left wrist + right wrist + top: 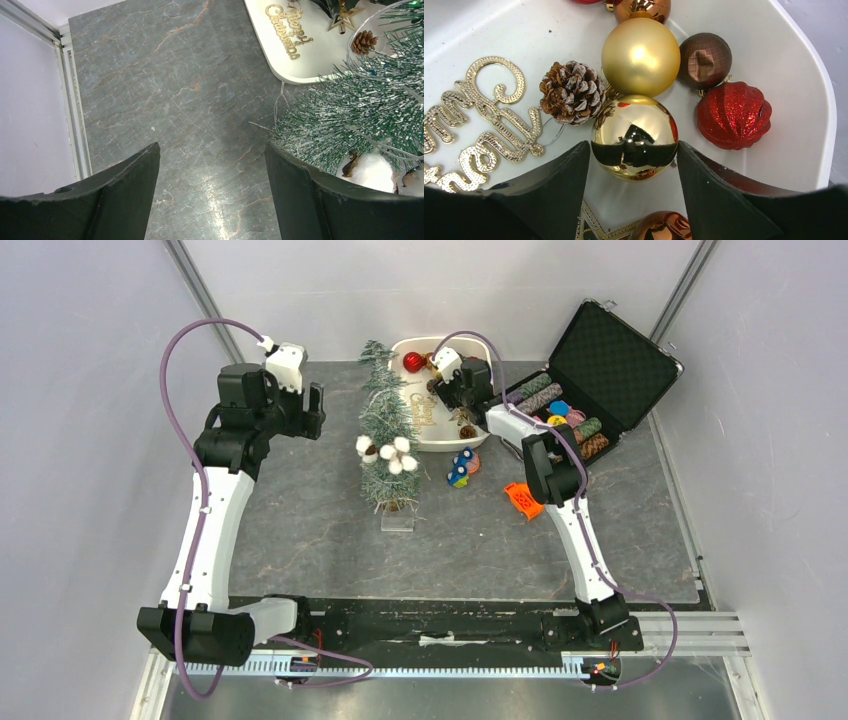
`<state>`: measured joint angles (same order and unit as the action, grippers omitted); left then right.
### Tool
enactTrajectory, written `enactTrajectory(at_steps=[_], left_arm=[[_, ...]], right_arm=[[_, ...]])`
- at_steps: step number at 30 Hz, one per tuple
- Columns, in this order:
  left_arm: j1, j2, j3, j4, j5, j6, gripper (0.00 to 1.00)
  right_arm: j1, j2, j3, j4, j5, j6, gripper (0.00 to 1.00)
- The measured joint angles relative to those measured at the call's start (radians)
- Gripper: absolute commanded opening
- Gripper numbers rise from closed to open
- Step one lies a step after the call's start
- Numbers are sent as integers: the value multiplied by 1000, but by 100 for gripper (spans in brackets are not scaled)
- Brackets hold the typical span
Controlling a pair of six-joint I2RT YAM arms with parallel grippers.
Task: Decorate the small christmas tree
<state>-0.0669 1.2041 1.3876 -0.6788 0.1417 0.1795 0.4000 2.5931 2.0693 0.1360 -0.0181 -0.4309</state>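
The small christmas tree (388, 430) stands on its clear base (397, 522) mid-table, with white cotton puffs (390, 452) on it; its frosted branches show in the left wrist view (360, 110). My left gripper (315, 410) is open and empty (212, 150) over the bare mat, left of the tree. My right gripper (445, 390) is down in the white tray (425, 443). Its jaws (633, 147) touch both sides of a shiny gold ball (634, 135). Around that ball lie a matte gold ball (640, 56), a brown ball (705, 60), a red glitter ball (733, 115) and a pine cone (571, 92).
A gold "Merry Christmas" sign (489, 125) lies in the tray. An open black case (610, 350) of coloured items stands at the back right. Small colourful figures (462, 468) and an orange piece (523, 502) lie right of the tree. The white tray stands behind.
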Motion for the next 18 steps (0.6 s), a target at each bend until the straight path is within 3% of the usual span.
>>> enactTrajectory(at_steps=[10, 18], left_arm=[[0, 0, 0, 0, 12, 0, 82], [0, 0, 0, -8, 48, 0, 82]], right_arm=[[-1, -37, -78, 51, 0, 6, 45], [-10, -307, -354, 68, -60, 127, 40]])
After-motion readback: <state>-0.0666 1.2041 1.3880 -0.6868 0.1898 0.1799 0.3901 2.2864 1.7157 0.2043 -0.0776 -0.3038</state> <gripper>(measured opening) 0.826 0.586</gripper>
